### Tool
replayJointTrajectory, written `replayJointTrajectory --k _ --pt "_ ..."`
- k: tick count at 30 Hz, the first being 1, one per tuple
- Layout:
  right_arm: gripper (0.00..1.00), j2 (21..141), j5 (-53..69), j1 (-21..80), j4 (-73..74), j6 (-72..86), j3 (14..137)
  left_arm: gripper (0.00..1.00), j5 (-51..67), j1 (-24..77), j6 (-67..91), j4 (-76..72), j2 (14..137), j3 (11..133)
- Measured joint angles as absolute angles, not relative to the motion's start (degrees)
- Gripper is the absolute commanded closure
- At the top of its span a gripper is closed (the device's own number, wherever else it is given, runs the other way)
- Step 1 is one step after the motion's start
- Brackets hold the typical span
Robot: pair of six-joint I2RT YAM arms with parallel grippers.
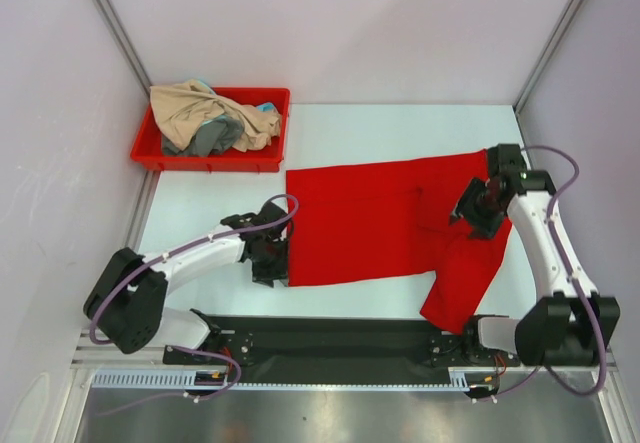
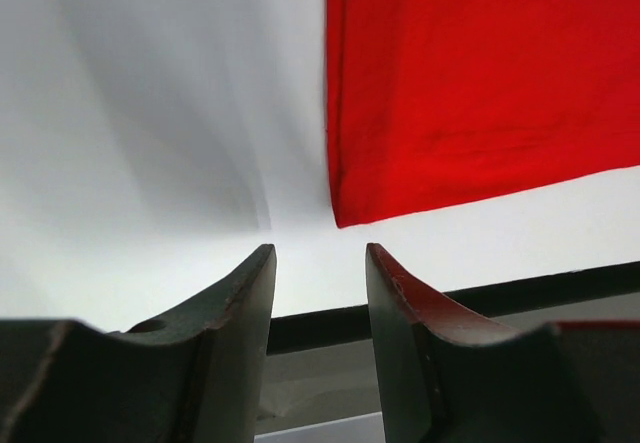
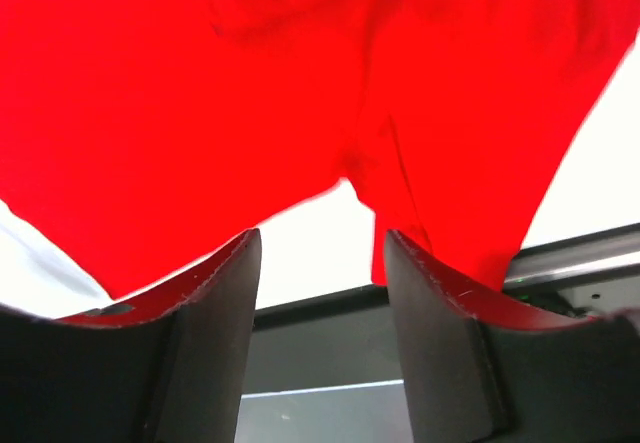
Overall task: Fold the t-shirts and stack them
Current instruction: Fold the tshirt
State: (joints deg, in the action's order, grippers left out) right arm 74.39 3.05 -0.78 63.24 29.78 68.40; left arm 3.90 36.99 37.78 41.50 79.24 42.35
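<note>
While both tools gape empty by the red t-shirt, other shirts fill the tray.

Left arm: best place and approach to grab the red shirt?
Red shirt: take its near-left corner, coming in low from the left. That corner lies flat on the table just ahead of the left gripper, whose open jaws already face it.

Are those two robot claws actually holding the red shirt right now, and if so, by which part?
No. Both the left gripper and right gripper stand open with nothing between their fingers; the red t-shirt lies loose on the table.
</note>
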Motion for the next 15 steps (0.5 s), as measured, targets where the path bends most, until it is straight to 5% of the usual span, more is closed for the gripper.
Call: replayJointTrajectory --k 15 --pt "0.43 68.34 4.91 -0.97 65.80 33.61 62.52 0.56 3.09 36.99 43.16 37.15 80.51 42.33"
